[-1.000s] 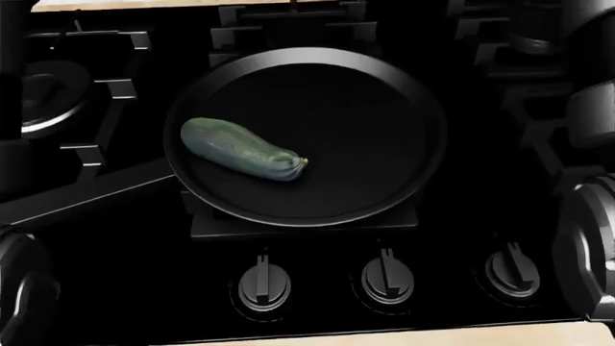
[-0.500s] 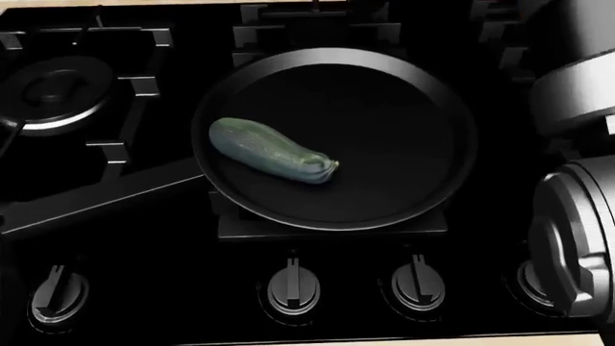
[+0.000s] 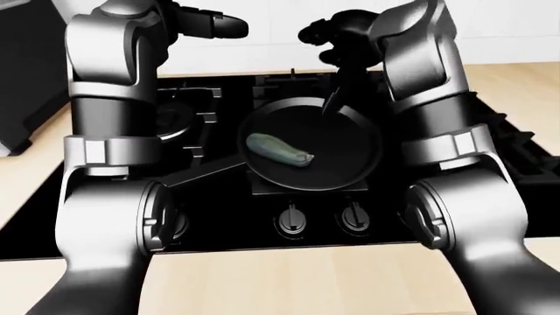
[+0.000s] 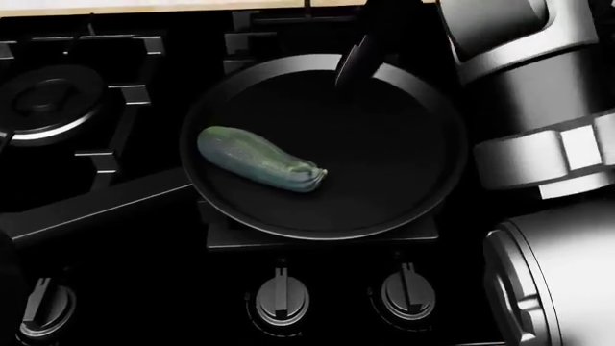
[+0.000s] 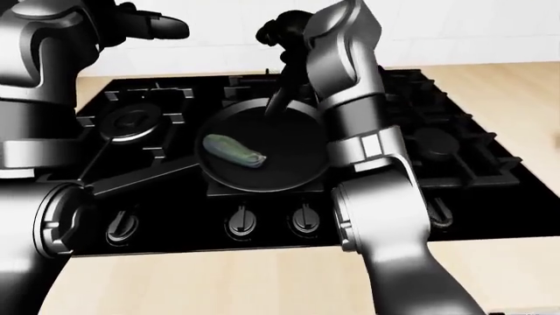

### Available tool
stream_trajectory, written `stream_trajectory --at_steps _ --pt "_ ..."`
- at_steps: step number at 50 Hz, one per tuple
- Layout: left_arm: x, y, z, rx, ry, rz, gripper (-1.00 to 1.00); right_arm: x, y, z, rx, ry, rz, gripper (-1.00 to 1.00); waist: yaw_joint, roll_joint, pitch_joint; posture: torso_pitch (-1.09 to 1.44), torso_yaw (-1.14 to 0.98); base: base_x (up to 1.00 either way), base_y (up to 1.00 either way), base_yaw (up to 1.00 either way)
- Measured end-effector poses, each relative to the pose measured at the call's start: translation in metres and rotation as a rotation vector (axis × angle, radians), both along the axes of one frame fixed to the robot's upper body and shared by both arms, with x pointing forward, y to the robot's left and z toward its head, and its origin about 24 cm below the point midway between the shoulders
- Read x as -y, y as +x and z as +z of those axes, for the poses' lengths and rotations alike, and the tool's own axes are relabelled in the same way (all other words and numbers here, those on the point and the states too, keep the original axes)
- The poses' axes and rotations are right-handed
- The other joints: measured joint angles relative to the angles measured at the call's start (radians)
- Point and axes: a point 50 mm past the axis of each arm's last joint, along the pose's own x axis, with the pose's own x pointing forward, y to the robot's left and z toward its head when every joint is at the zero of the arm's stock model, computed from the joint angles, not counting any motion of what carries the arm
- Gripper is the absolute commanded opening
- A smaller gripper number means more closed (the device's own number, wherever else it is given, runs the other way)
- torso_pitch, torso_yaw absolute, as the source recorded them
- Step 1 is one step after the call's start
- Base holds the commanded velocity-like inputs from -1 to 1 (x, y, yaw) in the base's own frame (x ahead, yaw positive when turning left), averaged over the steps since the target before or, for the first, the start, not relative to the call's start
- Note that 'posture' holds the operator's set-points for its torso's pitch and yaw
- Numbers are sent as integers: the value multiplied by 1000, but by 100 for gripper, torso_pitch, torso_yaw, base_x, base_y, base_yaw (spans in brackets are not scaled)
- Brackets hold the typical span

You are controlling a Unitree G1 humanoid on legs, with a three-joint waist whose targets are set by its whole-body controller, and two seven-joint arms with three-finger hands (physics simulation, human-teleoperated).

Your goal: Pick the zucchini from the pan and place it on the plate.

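The green zucchini (image 4: pixel 259 168) lies on its side in the left half of the black pan (image 4: pixel 423 101), whose handle (image 4: pixel 96 205) runs to the lower left. My right hand (image 3: pixel 335 56) hangs above the pan's top rim with its dark fingers (image 4: pixel 354 63) pointing down, open and holding nothing. It is well clear of the zucchini. In the left-eye view my left hand (image 3: pixel 218 27) is raised at the top, left of the pan, fingers stretched out and empty. No plate shows in any view.
The pan sits on a black gas stove with raised grates. There is a burner (image 4: pixel 43 97) to the pan's left and knobs (image 4: pixel 282 299) along the bottom edge. A light wooden counter (image 3: pixel 289 282) borders the stove. My right forearm (image 4: pixel 538 144) fills the head view's right side.
The head view has shifted a little. My right arm has swung up across the right side, and its fingers now hang over the pan's top rim. The zucchini has not moved in the pan.
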Motion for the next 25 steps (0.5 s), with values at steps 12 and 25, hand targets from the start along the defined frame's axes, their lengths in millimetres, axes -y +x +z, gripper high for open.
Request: stream_trajectory --at_steps 12,25 --pt "-1 -2 1 4 0 3 100 -8 -7 -20 -71 -37 12 100 -2 4 -2 0 0 0 0 0" --pt "-1 0 -2 -2 0 1 100 -20 -10 -33 -113 -22 20 100 -3 7 -5 0 0 0 0 0"
